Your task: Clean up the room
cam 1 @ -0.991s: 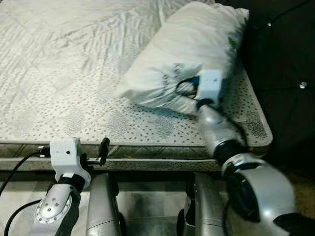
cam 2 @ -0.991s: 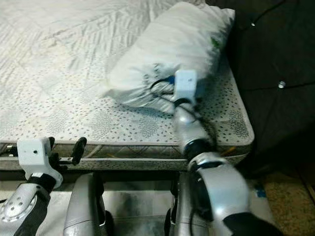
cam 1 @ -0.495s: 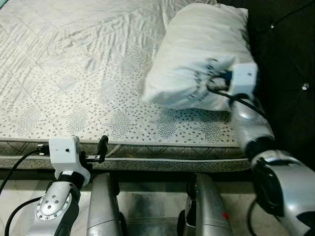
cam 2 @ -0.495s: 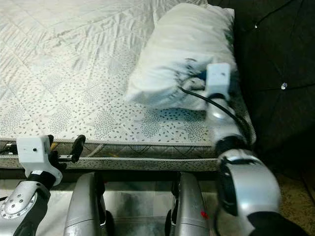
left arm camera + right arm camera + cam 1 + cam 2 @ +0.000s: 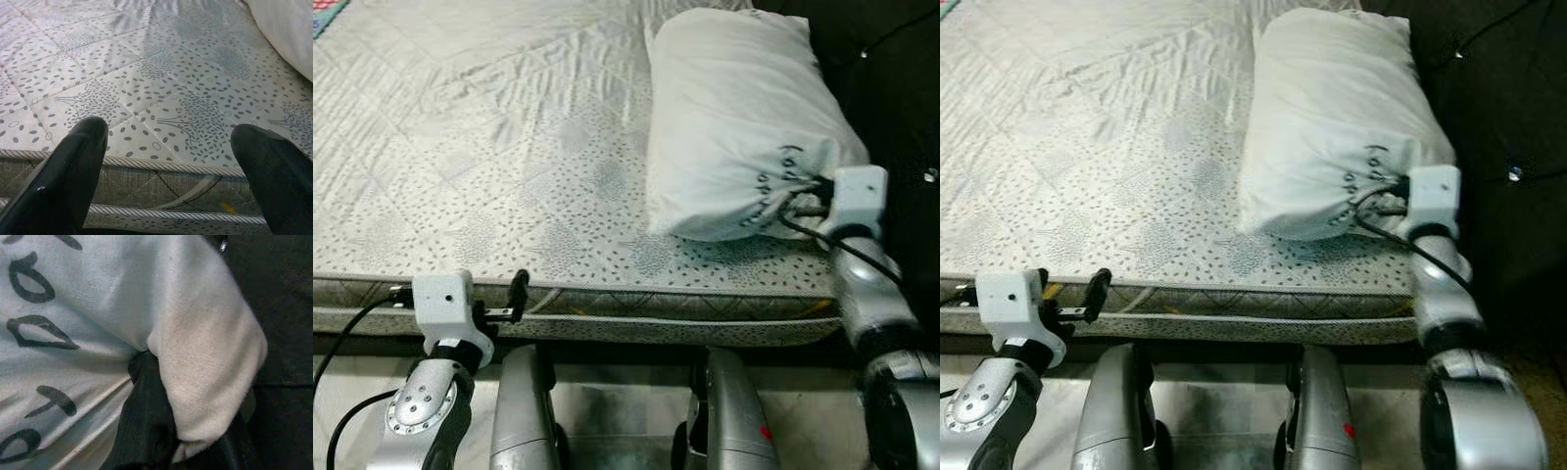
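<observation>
We have the white pillow (image 5: 739, 122) pinched by its near corner in our right gripper (image 5: 806, 192), the two black fingers (image 5: 146, 426) closed tight on a fold of the cover, as the right wrist view shows. Over the last second we have swung that pillow from a slanted lie across the mattress (image 5: 489, 147) round to run along the mattress's right edge, its far end up in the far right corner against the dark headboard (image 5: 891, 88). We judge that this puts the pillow about where it belongs, so the step in hand is nearly done and letting go of it looks like the next move. Our left gripper (image 5: 514, 299) hangs at the near edge of the mattress, fingers spread wide with nothing between them, ready for whatever needs tidying next.
</observation>
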